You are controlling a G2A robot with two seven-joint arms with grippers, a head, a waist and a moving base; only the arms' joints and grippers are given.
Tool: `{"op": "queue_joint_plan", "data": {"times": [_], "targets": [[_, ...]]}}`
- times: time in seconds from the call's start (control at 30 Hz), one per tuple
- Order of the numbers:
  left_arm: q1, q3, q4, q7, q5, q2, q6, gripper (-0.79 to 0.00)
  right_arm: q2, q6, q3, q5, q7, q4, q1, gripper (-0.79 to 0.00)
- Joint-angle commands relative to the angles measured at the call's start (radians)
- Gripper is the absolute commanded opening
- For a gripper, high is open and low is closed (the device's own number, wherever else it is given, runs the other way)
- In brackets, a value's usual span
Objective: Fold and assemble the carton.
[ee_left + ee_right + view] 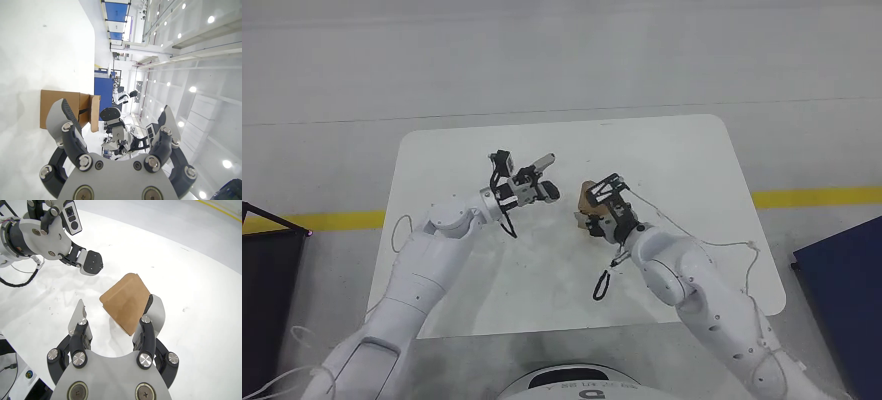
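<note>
Small brown cardboard carton (586, 196) on white rounded-corner table (672, 150), near its middle, well away from every edge; one flap stands out on side facing left gripper (114, 108). Right gripper (116, 303) spread around carton: one pad (149, 302) touches its side, other finger apart. Left gripper spread wide, empty, just beside carton, not touching.

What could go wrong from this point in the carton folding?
1. The carton seems to touch only one finger pad of the open right pincer. Closing may shove or tip it on the table rather than grip it.
2. A flap stands open near the open left pincer, which could snag it or crease it wrongly.
3. The two pincers sit close together and might collide.
</note>
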Motion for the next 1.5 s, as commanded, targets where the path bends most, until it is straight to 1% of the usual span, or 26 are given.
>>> {"op": "queue_joint_plan", "data": {"times": [0.0, 0.07, 0.13, 0.2, 0.27, 0.33, 0.5, 0.73, 0.8, 0.87, 0.97, 1.0, 1.1, 1.17, 1.2, 1.23, 1.37, 1.47], "targets": [[0.001, 0.008, -0.002, -0.009, -0.016, -0.003, 0.014, 0.0, -0.008, 0.021, -0.024, -0.007, 0.003, 0.017, 0.02, -0.145], [-0.001, 0.019, 0.002, -0.008, -0.03, -0.008, 0.017, 0.0, -0.014, 0.043, -0.04, -0.018, 0.006, 0.031, 0.037, -0.105], [-0.005, 0.034, 0.011, -0.013, -0.041, -0.014, 0.022, 0.0, -0.021, 0.066, -0.053, -0.032, 0.01, 0.04, 0.05, -0.099], [-0.012, 0.049, 0.023, -0.018, -0.034, -0.018, 0.024, 0.0, -0.026, 0.096, -0.061, -0.05, 0.009, 0.048, 0.06, -0.108], [-0.019, 0.059, 0.034, -0.021, -0.038, -0.022, 0.024, 0.0, -0.032, 0.145, -0.079, -0.116, 0.02, 0.069, 0.075, -0.114], [-0.026, 0.063, 0.044, -0.023, -0.036, -0.025, 0.02, 0.0, -0.042, 0.168, -0.104, -0.13, 0.028, 0.083, 0.091, -0.12], [-0.031, 0.064, 0.058, -0.03, -0.037, -0.027, 0.014, 0.0, -0.055, 0.215, -0.126, -0.176, 0.042, 0.101, 0.1, -0.188], [-0.029, 0.061, 0.061, -0.035, -0.034, -0.029, 0.01, 0.0, -0.056, 0.232, -0.089, -0.218, 0.063, 0.09, 0.065, -0.292], [-0.029, 0.061, 0.061, -0.036, -0.033, -0.029, 0.009, 0.0, -0.054, 0.233, -0.075, -0.231, 0.066, 0.079, 0.049, -0.308], [-0.03, 0.06, 0.061, -0.036, -0.032, -0.029, 0.007, 0.0, -0.052, 0.234, -0.06, -0.246, 0.069, 0.069, 0.033, -0.391], [-0.03, 0.061, 0.059, -0.037, -0.032, -0.031, 0.007, 0.0, -0.051, 0.234, -0.04, -0.267, 0.076, 0.057, 0.012, -0.419], [-0.031, 0.062, 0.059, -0.037, -0.031, -0.031, 0.007, 0.0, -0.05, 0.233, -0.033, -0.275, 0.079, 0.054, 0.006, -0.446], [-0.031, 0.061, 0.06, -0.039, -0.031, -0.032, 0.005, 0.0, -0.048, 0.225, -0.022, -0.334, 0.09, 0.054, -0.007, -0.489], [-0.031, 0.06, 0.06, -0.038, -0.032, -0.033, 0.004, 0.0, -0.048, 0.228, -0.02, -0.376, 0.104, 0.053, -0.013, -0.582], [-0.032, 0.06, 0.06, -0.039, -0.031, -0.033, 0.002, 0.0, -0.049, 0.229, -0.019, -0.392, 0.11, 0.054, -0.015, -0.702], [-0.031, 0.058, 0.06, -0.039, -0.031, -0.033, 0.001, 0.0, -0.049, 0.229, -0.018, -0.409, 0.116, 0.054, -0.016, -0.785], [-0.03, 0.055, 0.058, -0.039, -0.027, -0.032, -0.001, 0.0, -0.052, 0.225, -0.021, -0.488, 0.136, 0.05, -0.017, -0.785], [-0.028, 0.053, 0.055, -0.038, -0.023, -0.032, -0.001, 0.0, -0.053, 0.198, -0.036, -0.582, 0.159, 0.034, -0.023, -0.785]]}}
